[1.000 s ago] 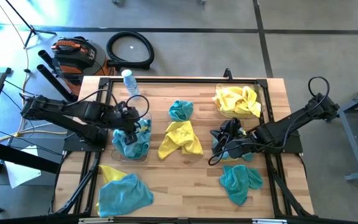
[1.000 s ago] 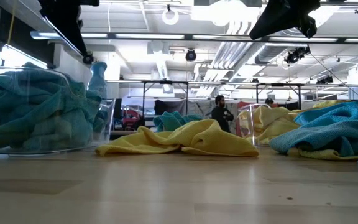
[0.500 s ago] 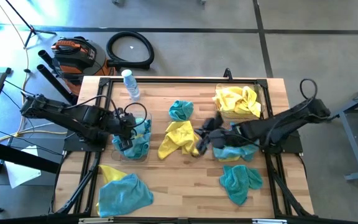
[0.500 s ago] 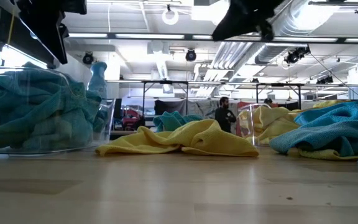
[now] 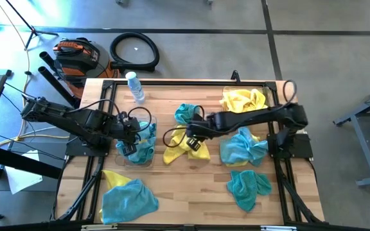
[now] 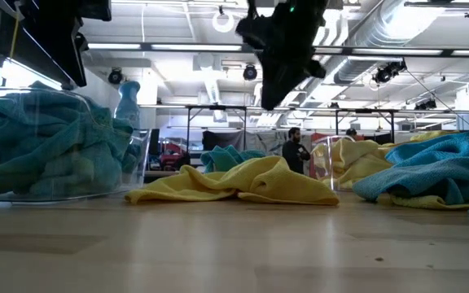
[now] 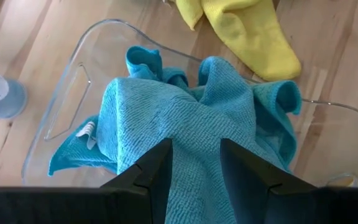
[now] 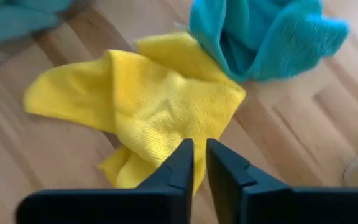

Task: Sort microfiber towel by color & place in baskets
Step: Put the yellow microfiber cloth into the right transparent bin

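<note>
A yellow microfiber towel (image 5: 186, 146) (image 8: 154, 106) lies crumpled at the table's middle, and a teal one (image 5: 186, 113) (image 8: 260, 37) lies just beyond it. My right gripper (image 5: 193, 142) (image 8: 199, 149) hangs above the yellow towel, pointing steeply down, its fingers a narrow gap apart and holding nothing. My left gripper (image 5: 130, 141) (image 7: 194, 149) stands open over the left basket (image 7: 73, 74), just above the teal towels (image 7: 185, 112) piled in it. The right basket (image 5: 270, 96) at the far right holds yellow towels (image 5: 243, 102).
More teal towels lie right of centre (image 5: 243, 146) and near the front right (image 5: 248, 186). A teal towel on a yellow one (image 5: 127, 199) lies at the front left. A clear water bottle (image 5: 133, 86) stands at the far left, beyond the left basket.
My right gripper has swept across the table toward its left edge, from over the teal towel right of centre to above the middle yellow towel, tipping more steeply downward. My left gripper has edged down a little over the left basket, then kept still.
</note>
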